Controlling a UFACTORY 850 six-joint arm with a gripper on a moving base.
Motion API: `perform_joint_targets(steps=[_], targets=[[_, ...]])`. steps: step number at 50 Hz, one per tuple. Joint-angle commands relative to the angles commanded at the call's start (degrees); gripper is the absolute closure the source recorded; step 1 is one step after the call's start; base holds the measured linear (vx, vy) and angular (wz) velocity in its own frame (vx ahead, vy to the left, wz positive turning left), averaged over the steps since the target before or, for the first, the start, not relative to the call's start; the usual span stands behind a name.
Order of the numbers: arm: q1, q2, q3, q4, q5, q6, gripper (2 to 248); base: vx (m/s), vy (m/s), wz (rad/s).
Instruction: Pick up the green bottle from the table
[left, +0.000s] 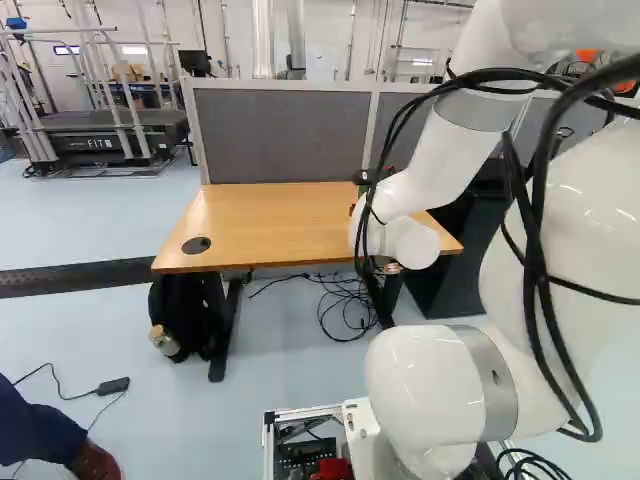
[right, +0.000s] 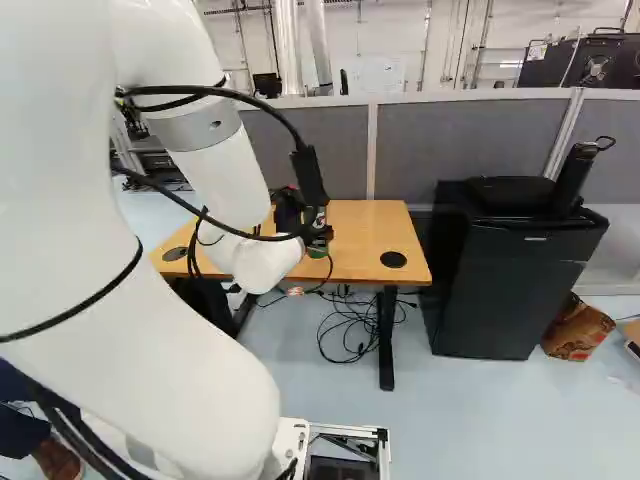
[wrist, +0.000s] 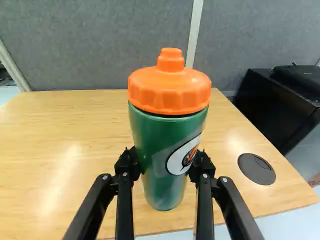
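In the right base view my gripper is over the wooden table, partly hidden by my arm and cables, with the green bottle at it. The wrist view shows the gripper shut on the green bottle, one finger against each side of its body. The bottle stands about upright, its orange lid above the fingertips and its rounded base showing below them. Whether that base touches the tabletop, I cannot tell.
Grey partition panels stand behind the table. A black cabinet is to its right, and a black backpack sits under its left side. Loose cables lie on the floor below. A person's leg shows at the near left.
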Motion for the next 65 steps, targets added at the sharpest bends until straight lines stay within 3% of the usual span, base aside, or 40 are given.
perform_joint_targets(steps=[33,65], targets=[[4.45,8.74,6.29,0.0,-2.35,0.0,137,0.0,0.0,0.0],[5.52,10.84,7.8,0.0,-2.92,0.0,137,0.0,0.0,0.0]])
